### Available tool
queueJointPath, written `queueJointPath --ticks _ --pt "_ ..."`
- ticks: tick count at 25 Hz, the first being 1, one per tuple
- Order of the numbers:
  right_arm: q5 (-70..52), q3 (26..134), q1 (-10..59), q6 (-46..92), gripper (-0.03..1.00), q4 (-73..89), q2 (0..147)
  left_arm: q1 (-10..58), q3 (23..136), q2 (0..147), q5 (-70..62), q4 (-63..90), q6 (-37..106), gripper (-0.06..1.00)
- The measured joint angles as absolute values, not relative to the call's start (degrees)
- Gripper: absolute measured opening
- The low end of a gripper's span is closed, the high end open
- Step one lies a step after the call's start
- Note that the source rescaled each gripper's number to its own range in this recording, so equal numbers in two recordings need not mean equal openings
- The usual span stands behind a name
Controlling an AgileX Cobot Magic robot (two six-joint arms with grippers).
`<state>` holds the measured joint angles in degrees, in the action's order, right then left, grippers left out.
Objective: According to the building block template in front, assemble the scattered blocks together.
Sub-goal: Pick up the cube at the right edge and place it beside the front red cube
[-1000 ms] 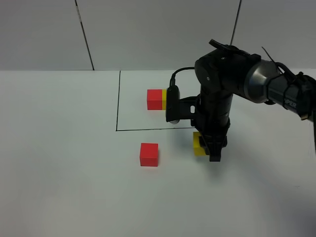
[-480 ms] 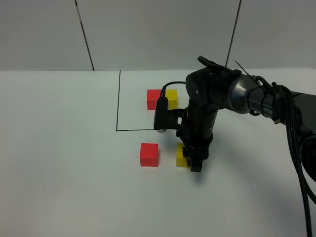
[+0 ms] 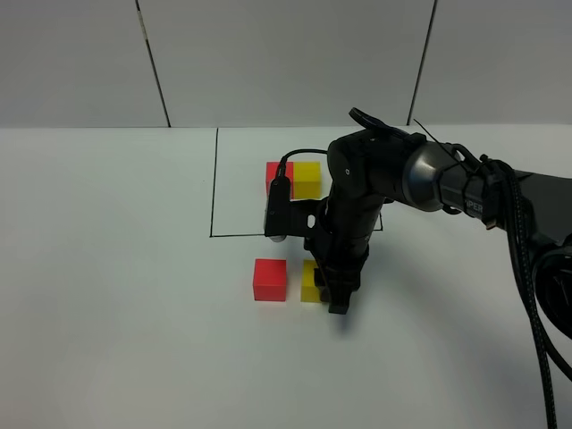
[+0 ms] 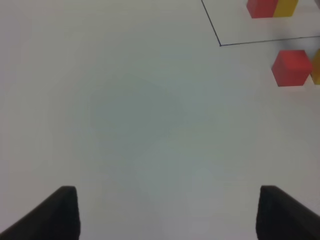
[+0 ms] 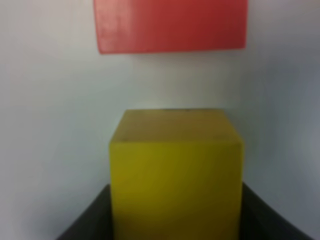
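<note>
White tabletop (image 3: 107, 295), yellow cube (image 3: 310, 281) nearly beside the loose red cube (image 3: 270, 279).
Right gripper (image 3: 338, 299) is clamped on the yellow cube's flat sides; looks light, rigid, maybe slick. Left gripper (image 4: 165, 210) spread wide, holding nothing.

Bright, even light — soft shadows; wrist views blurred.

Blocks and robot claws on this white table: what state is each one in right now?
Loose yellow block: held in the right gripper, a small gap from the loose red block.
Loose red block: resting on the table, free.
Template pair: red and yellow blocks side by side inside the outlined box.
Left gripper: open, holding nothing.
</note>
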<state>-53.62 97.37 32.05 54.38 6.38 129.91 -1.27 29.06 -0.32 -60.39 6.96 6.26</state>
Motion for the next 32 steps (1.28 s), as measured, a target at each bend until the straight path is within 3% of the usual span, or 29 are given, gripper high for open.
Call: queueJointPath --ticks 32 --pt "-51.63 97.37 33.27 58.25 0.24 8.68 130.14 -1.27 29.06 -0.32 -60.39 6.96 6.26 0.64"
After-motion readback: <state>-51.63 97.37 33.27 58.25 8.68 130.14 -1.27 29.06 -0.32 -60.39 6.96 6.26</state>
